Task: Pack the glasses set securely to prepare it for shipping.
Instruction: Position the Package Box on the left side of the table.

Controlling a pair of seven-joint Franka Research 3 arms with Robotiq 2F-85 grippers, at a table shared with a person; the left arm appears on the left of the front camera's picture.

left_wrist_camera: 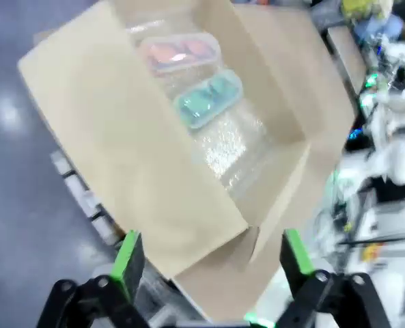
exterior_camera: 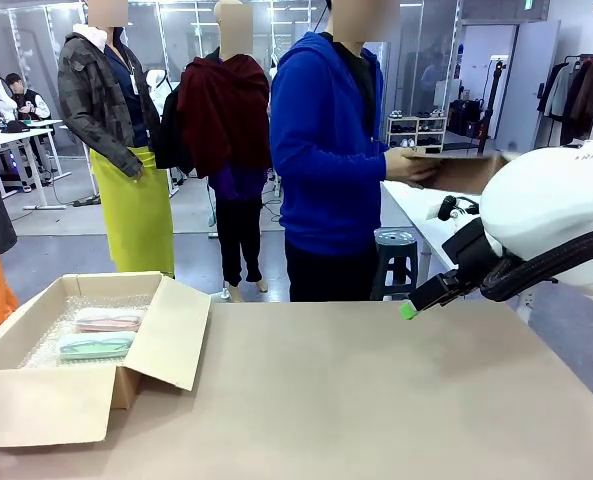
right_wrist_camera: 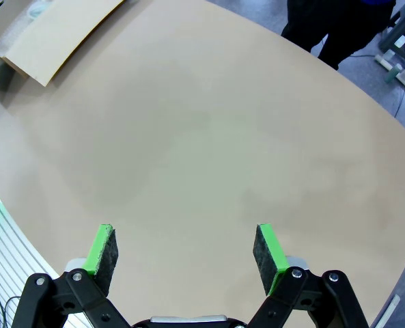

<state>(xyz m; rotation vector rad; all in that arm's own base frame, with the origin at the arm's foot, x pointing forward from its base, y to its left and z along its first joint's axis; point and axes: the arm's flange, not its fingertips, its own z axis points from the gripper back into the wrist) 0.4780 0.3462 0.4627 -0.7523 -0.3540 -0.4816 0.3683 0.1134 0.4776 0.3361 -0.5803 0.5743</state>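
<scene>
The glasses set lies inside an open brown cardboard box [exterior_camera: 46, 405] at the table's left, on a bubble-wrap lining [left_wrist_camera: 233, 147]. The pale pink case [exterior_camera: 108, 319] is farther back and the mint green case [exterior_camera: 96, 345] is just in front of it, side by side. Seen from above, the pink case [left_wrist_camera: 178, 53] and the green case [left_wrist_camera: 207, 101] sit apart from my left gripper [left_wrist_camera: 210, 260], which hangs open and empty over the box's near flap. My right gripper [right_wrist_camera: 185, 249] is open and empty above bare table. At the right of the front view one green pad [exterior_camera: 408, 310] shows.
The box flaps stand open, one [exterior_camera: 171, 335] sloping out over the table. A person in a blue hoodie [exterior_camera: 326, 150] stands at the far side, holding a piece of cardboard [exterior_camera: 461, 170]. The brown tabletop [exterior_camera: 376, 400] stretches from the box to the right.
</scene>
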